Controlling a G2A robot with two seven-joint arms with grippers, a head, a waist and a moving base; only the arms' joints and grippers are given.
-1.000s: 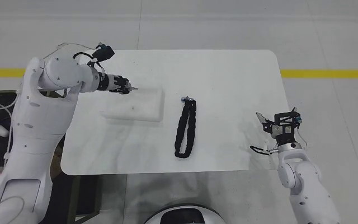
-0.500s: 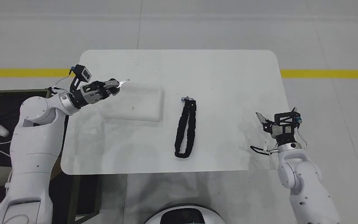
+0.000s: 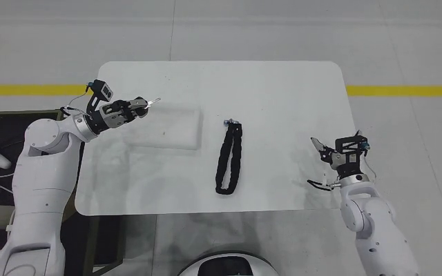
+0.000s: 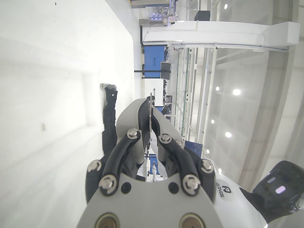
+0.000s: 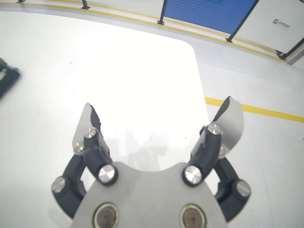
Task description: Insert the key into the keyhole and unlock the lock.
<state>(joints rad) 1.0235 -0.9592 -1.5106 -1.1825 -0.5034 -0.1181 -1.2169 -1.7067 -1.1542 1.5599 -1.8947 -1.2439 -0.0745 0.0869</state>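
A black cable lock (image 3: 229, 159) lies in a long loop mid-table, its silver keyhole end (image 4: 103, 86) toward the far side. My left gripper (image 3: 140, 105) hovers over the table's left part, beside a white foam block (image 3: 166, 127), shut on a small silver key (image 3: 152, 101) whose blade points toward the lock. In the left wrist view the key (image 4: 150, 117) stands edge-on between the pads. My right gripper (image 3: 319, 164) is at the table's right edge, open and empty; its fingers (image 5: 91, 117) spread wide over bare tabletop.
The white table (image 3: 276, 96) has rounded corners. A yellow floor line (image 3: 394, 90) runs behind it. A dark edge of the lock (image 5: 7, 77) shows in the right wrist view. Room lies open between the lock and the right gripper.
The left arm drew back from over the foam block toward the table's left edge a second ago, key in its grip, then held still. The right gripper shifted slightly inward.
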